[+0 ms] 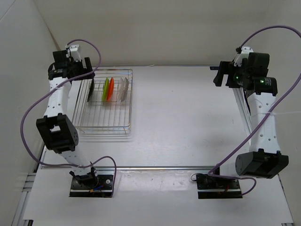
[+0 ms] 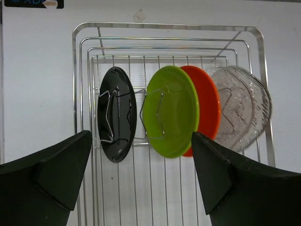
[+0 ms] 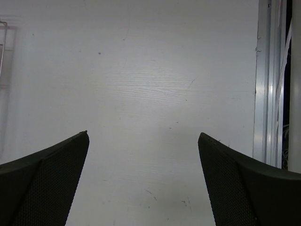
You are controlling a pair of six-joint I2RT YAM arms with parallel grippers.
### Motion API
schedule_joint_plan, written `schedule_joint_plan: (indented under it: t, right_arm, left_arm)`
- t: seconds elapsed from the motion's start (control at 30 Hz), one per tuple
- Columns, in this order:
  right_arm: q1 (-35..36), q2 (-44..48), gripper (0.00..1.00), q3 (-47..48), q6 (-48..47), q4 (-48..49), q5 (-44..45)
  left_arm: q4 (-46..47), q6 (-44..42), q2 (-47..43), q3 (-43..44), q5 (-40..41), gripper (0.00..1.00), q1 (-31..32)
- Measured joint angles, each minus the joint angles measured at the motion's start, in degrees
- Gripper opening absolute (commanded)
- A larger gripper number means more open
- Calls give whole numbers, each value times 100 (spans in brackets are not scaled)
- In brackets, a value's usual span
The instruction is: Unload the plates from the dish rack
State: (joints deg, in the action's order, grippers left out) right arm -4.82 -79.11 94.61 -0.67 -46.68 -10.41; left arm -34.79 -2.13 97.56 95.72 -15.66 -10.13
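While hovering left gripper at the dish rack, fingers apart (right gripper too), could easily clip the lime green plate grabbing the black plate upright beside it.

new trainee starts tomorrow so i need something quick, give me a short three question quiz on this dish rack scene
1. Multiple choice: the left end effector is A) shut on a plate, B) open, facing the dish rack, C) open over bare table.
2. True or false: the right end effector holds a plate.
3. Fill in: in the left wrist view, the ___ plate stands between the black plate and the orange plate.
Key: 1 B. 2 False, it is open over the table. 3 The lime green plate.
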Motion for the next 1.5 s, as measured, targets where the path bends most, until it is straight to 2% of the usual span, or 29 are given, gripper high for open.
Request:
schedule_joint_plan:
  t: [0.17,0.57,0.77,0.87,0.93,0.97,1.03,1.1,1.17,1.23,1.37,1.5]
  right_arm:
    - [9,76,100,-214,-101,0,70]
    - [13,278,100,-603,-177,44,177]
    - [13,326,100,-632,-195,55,238]
    - [13,345,100,-638,-199,52,249]
    - [13,365,100,-638,-210,55,275]
    - [13,372,100,-643,-212,55,284]
    - [13,400,100,-678,-214,72,304]
    - [13,442,100,-723,-216,79,341]
    - [13,474,100,-739,-225,96,382]
    - [13,507,100,-752,-232,125,409]
    - [13,553,100,-752,-236,153,450]
    - [13,557,100,-761,-236,168,472]
  left_arm:
    - [-50,2,787,446,83,99,2]
    - [-299,-197,1475,520,420,95,13]
    - [-313,-236,1486,505,433,79,13]
    - [-334,-238,1486,498,426,77,24]
    - [-337,-234,1486,468,420,67,44]
    - [-332,-219,1486,446,422,67,55]
    - [-369,-232,1486,437,411,60,90]
    - [-382,-232,1486,439,407,58,129]
    - [-398,-232,1486,439,407,48,168]
    - [-422,-227,1486,439,409,46,201]
    - [-426,-190,1486,439,409,35,225]
    - [-420,-190,1486,439,459,11,238]
